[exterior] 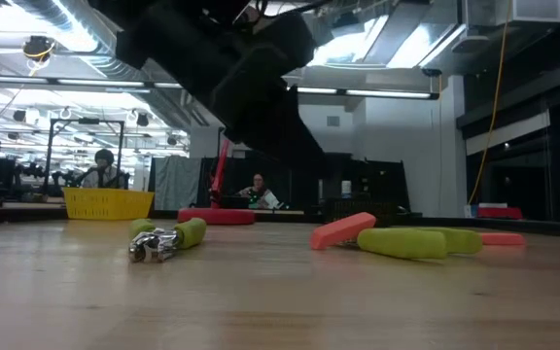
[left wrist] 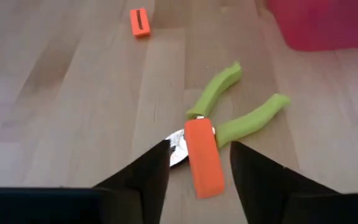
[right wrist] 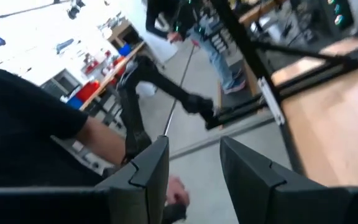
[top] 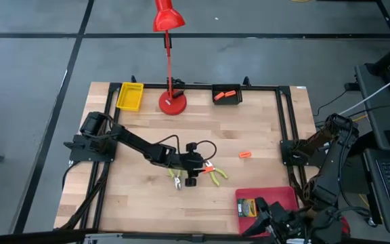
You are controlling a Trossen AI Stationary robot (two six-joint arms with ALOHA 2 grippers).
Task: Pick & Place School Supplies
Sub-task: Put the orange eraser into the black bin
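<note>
A small orange piece [left wrist: 202,157] lies slanted across the metal head of a tool with yellow-green handles [left wrist: 241,112], and it also shows in the low view [exterior: 343,230]. My left gripper [left wrist: 197,180] is open and hovers over it, one finger on either side, touching nothing. It stands mid-table in the high view [top: 198,169]. A second such tool [top: 177,179] lies on the table just beside it. Another orange piece [top: 244,154] lies to the right. My right gripper [right wrist: 194,168] is open and empty at the near right corner [top: 271,220], facing off the table.
A red tray [top: 276,196] at the near right holds a printed pack [top: 248,208]. A black tray [top: 227,93] with orange pieces, a yellow tray [top: 130,96] and a red desk lamp [top: 172,104] stand along the far edge. People show in the room beyond.
</note>
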